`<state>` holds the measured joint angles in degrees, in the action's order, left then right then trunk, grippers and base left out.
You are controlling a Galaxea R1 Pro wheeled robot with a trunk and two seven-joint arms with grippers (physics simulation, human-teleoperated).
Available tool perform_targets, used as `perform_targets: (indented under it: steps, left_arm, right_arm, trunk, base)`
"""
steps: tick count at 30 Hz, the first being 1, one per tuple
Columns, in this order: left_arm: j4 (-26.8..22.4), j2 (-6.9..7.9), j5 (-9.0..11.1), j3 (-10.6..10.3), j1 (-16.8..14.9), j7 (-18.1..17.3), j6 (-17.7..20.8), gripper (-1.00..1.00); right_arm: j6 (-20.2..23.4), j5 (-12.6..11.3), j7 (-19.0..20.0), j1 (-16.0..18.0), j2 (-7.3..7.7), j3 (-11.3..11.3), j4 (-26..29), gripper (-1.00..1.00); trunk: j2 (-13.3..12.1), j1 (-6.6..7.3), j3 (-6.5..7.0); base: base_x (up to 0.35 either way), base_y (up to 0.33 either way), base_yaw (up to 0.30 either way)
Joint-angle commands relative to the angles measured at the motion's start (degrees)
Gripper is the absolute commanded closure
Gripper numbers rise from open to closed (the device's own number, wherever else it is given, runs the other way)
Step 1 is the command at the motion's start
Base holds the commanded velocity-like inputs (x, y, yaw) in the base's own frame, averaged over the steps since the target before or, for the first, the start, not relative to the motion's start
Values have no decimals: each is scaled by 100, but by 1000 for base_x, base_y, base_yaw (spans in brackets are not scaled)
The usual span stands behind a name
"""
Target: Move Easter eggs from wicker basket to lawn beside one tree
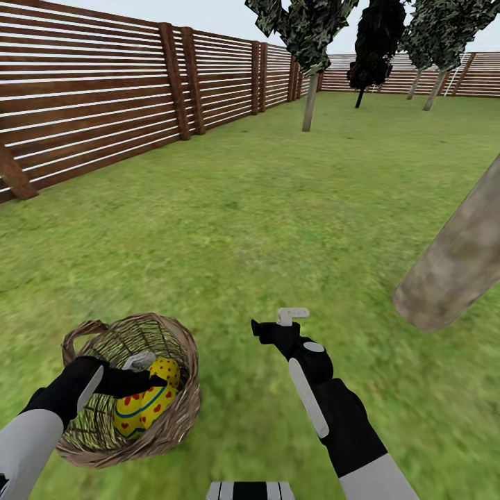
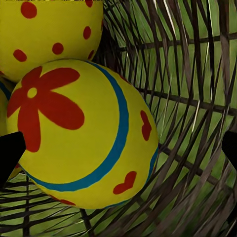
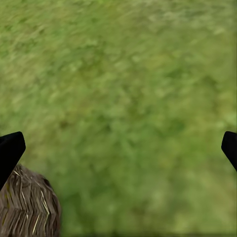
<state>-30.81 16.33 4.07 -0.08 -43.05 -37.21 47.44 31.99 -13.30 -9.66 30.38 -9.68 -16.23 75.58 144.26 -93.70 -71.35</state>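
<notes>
Eggs [image 1: 147, 399] are lying inside the wicker basket [image 1: 177, 417] on the lawn [image 1: 278, 208], where the left gripper [image 2: 118, 143], fingers spread wide, is reaching in toward one flowered egg [image 2: 81, 133]. None appears to be out yet, so most of the task is probably ahead. The right gripper [image 3: 118, 143] is hovering open over bare grass. A thick leaning trunk [image 1: 458, 264] is standing near, with a slatted fence [image 1: 90, 104] bordering the garden.

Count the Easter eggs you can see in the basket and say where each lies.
3 for certain, all inside the wicker basket: the flowered egg between the left gripper fingertips, a dotted egg touching it. A third is partly hidden.
</notes>
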Motion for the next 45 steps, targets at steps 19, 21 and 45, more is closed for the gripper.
perform_targets:
  steps: [19,21,45]
  left_arm:
    - [-2,107,41,2,-2,201,16,-100]
    - [-1,110,44,4,-2,289,14,-100]
    - [-2,82,74,8,3,474,-6,-100]
  right_arm:
    - [18,-59,-54,3,-6,-12,-13,-100]
    - [18,-59,-54,3,-7,-12,-14,-100]
    - [-54,-61,-54,3,7,-240,-11,-100]
  trunk:
    - [2,1,-5]
    - [2,1,-5]
    - [7,-9,-93]
  base:
    - [0,0,0]
    - [0,0,0]
    - [0,0,0]
